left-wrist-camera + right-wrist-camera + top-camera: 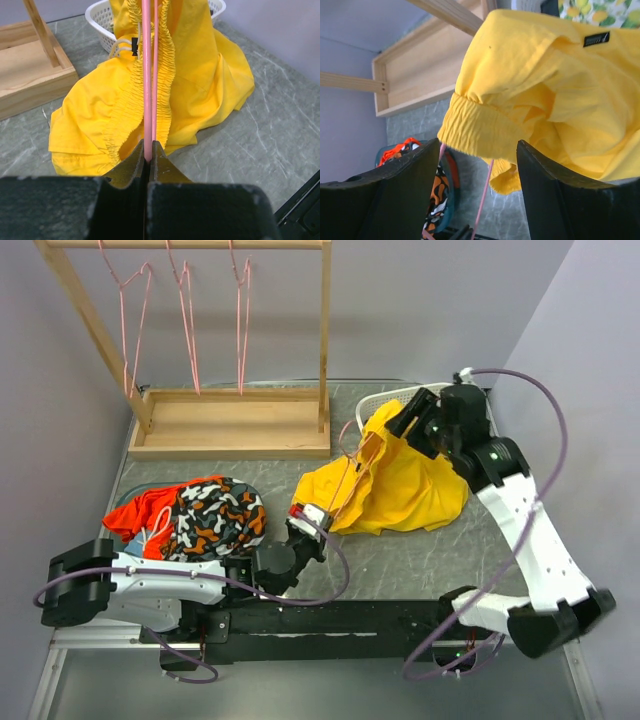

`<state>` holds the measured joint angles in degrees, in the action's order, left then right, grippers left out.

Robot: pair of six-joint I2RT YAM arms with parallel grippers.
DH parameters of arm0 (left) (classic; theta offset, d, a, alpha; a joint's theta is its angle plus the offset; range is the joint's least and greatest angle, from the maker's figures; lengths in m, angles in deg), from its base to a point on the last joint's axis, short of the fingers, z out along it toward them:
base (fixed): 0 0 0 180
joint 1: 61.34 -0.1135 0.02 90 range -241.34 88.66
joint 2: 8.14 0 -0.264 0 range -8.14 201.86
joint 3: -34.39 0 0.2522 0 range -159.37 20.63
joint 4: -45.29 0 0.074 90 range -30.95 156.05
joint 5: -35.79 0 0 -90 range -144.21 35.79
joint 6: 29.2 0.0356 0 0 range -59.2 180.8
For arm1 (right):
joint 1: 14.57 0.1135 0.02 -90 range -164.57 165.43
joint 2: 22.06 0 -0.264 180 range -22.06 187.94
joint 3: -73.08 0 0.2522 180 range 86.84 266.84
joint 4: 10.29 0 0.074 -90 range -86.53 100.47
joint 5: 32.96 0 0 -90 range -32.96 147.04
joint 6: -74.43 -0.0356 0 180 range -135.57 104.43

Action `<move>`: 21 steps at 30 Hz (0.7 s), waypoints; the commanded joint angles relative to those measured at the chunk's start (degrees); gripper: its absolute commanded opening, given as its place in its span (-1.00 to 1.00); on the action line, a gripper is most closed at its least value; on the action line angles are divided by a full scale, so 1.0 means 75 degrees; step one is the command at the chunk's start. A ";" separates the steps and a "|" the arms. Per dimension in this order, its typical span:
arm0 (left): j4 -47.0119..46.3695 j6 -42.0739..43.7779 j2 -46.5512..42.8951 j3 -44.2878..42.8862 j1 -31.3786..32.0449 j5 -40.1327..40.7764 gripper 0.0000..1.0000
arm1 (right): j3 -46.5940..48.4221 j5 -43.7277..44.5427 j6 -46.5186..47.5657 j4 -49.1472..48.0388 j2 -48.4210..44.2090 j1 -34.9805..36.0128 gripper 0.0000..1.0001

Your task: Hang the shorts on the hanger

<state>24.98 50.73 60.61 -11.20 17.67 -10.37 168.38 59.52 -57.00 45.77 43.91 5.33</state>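
Note:
The yellow shorts lie bunched on the table right of centre, with the gathered waistband raised. A pink wire hanger runs from my left gripper up into the waistband. In the left wrist view my left gripper is shut on the hanger's wire. My right gripper is at the raised top of the shorts. In the right wrist view it is open, with the waistband just ahead of its fingers and the hanger wire below.
A wooden rack at the back left carries three more pink hangers. A black-orange-white patterned garment lies at the left. A white basket stands behind the shorts, with lemon-print cloth near it.

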 commanded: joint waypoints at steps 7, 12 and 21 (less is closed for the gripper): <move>-0.0766 0.0509 0.0523 -0.0490 0.0259 0.0167 -0.98 | 0.0169 0.0290 -0.1225 0.0207 0.1012 -0.0204 0.37; -0.0872 0.0978 0.1120 -0.0805 0.0493 0.0471 -0.98 | -0.0195 0.0291 -0.1238 0.0066 0.1012 -0.0251 0.05; -0.1236 0.1038 0.1707 -0.1193 0.0424 0.0636 -0.98 | -0.1916 -0.0038 -0.1085 -0.0332 0.0053 -0.0251 -0.48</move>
<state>23.17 58.25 72.96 -15.90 21.10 -7.36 158.98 60.63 -65.63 44.16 49.71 3.50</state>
